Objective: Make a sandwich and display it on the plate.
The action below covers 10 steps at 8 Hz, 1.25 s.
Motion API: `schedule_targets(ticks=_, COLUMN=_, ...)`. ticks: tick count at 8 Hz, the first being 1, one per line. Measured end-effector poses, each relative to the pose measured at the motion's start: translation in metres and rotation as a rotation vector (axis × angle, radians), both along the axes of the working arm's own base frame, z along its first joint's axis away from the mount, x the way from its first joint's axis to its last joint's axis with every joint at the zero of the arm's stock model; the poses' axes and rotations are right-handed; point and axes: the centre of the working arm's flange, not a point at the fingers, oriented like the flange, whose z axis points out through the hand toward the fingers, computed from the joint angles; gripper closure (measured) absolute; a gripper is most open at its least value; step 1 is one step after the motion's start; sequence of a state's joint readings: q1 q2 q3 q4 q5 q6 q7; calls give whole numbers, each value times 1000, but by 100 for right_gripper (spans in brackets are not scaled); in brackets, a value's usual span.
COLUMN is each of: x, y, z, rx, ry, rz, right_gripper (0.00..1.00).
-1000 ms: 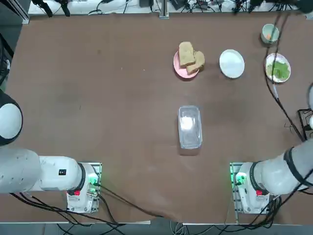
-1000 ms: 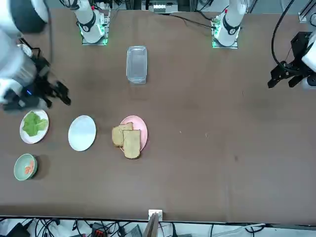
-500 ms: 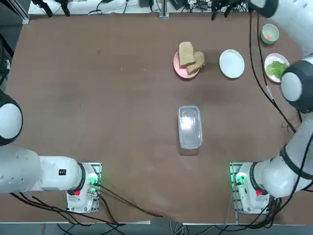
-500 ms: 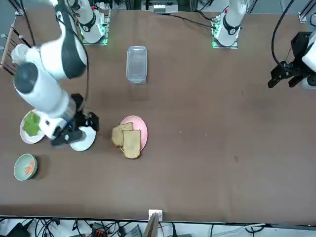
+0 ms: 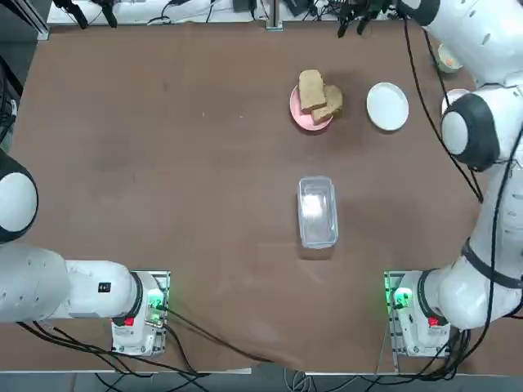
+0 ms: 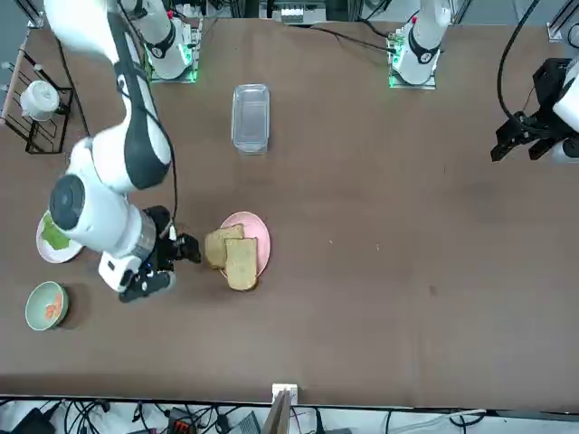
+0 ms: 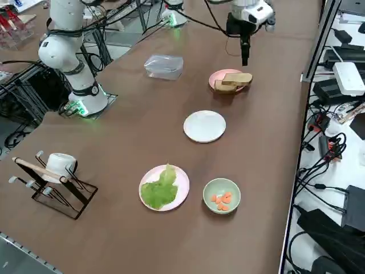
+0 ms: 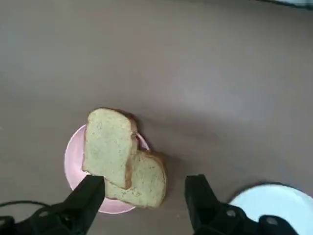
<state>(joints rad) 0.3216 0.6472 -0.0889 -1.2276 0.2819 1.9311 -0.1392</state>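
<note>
brown table point(image 5: 163, 163), plates point(image 5: 387, 106), bowl point(image 7: 222, 195), container point(image 5: 317, 211)

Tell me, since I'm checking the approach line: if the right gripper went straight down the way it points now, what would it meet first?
Most likely the bread slices on the pink plate: the open right gripper points down over their near edge. Depth is unclear, so it might just reach bare table beside them.

No assembled sandwich: two tan bread slices point(image 5: 319, 96) lie overlapping on the pink plate point(image 5: 301, 115), one atop the other. The white plate point(image 5: 387, 106) sits bare just beside it, at my right
</note>
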Motion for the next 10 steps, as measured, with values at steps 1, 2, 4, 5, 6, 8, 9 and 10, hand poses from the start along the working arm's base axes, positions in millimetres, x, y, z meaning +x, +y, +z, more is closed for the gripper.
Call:
schedule_targets(ticks=1, x=2, y=1, z=-13, rx=27, ry=14, rz=30, right_gripper=0)
schedule_targets(ticks=2, x=3, y=2, z=-24, rx=37, ry=22, rz=59, right_gripper=0)
schedule_targets(ticks=4, x=5, y=5, z=-31, rx=56, ry=21, rz=91, right_gripper=0)
schedule_targets(ticks=5, x=4, y=9, z=-30, rx=73, ry=20, rz=103, right_gripper=0)
schedule_targets(ticks=6, x=3, y=15, z=-35, rx=81, ry=23, rz=138, right_gripper=0)
schedule_targets(ticks=8, x=3, y=18, z=-68, rx=79, ry=35, rz=242, right_gripper=0)
schedule_targets(ticks=9, x=6, y=19, z=-88, rx=94, ry=47, rz=255, right_gripper=0)
schedule_targets(ticks=10, x=11, y=21, z=-106, rx=128, ry=59, rz=243, right_gripper=0)
